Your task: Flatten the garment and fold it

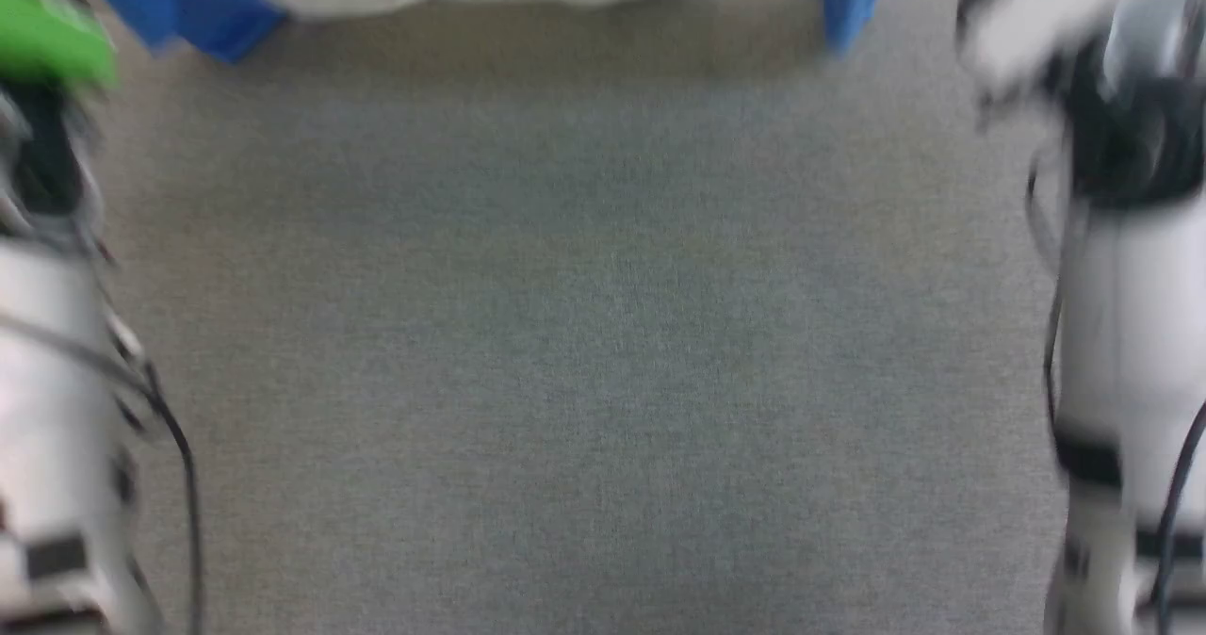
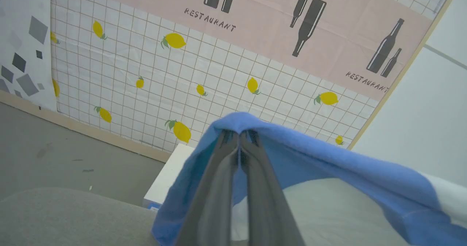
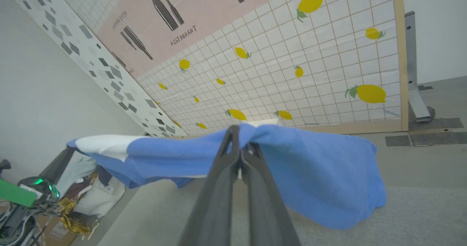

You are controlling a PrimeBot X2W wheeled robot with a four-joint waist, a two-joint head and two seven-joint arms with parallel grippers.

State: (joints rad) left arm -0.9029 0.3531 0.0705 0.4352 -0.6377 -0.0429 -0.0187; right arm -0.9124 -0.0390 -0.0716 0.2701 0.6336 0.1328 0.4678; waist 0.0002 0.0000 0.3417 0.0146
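Now, clamped tight on blue cloth of garment [image 2: 328,165] with left gripper [image 2: 239,134]; same pinch with right gripper [image 3: 240,138]; stretched side to side along top edge of head frame, hung over grey surface [image 1: 603,333]; equally near both arms; lowering flat next, probably.

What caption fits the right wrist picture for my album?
Right pincer shut on the blue-and-white garment, with a lemon wall behind.

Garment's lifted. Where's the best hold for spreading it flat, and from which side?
Take the garment at the blue fabric on each end, approaching from the robot's side, as the left claw and right claw, both shut on blue folds, do now. The white body spans between them, so wide-apart holds likely keep the limp cloth spread rather than bunched.
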